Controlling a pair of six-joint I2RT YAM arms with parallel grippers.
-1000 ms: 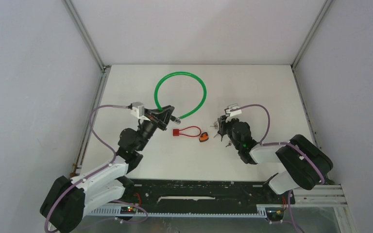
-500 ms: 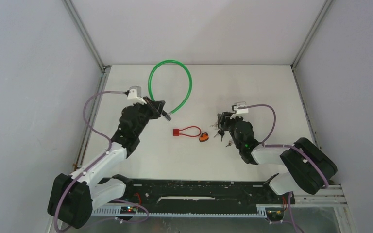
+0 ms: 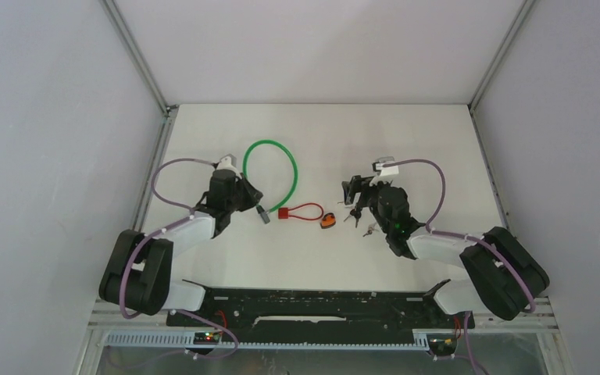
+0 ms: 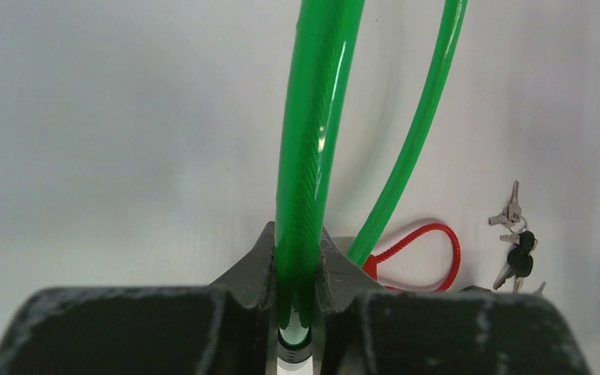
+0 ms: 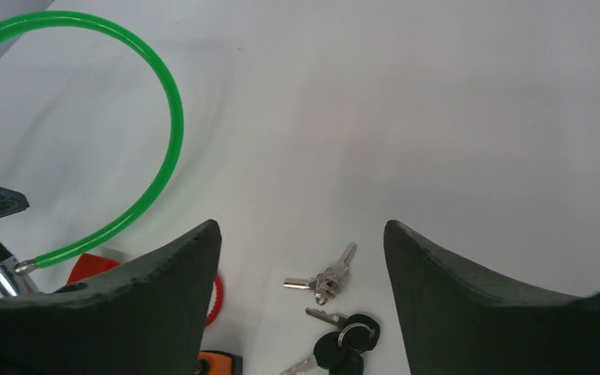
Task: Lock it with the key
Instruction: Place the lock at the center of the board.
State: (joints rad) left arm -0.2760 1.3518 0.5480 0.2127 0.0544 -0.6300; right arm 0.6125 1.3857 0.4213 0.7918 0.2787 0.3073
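Observation:
The green cable lock is held up as a loop above the white table, its metal end next to a red loop seal. My left gripper is shut on the green cable close to its black end fitting, and the cable runs straight up between the jaws. Three bunches of keys lie flat on the table: silver ones and black-headed ones. My right gripper hangs open just above them, holding nothing. From above it stands over the keys.
A small orange padlock sits between the red seal and the keys, and its corner shows under my right gripper's left finger. Grey walls with metal posts enclose the table on three sides.
My left arm has drawn the cable lock back toward the near left, and the loop has narrowed. My right gripper's jaws have opened wide over the keys.

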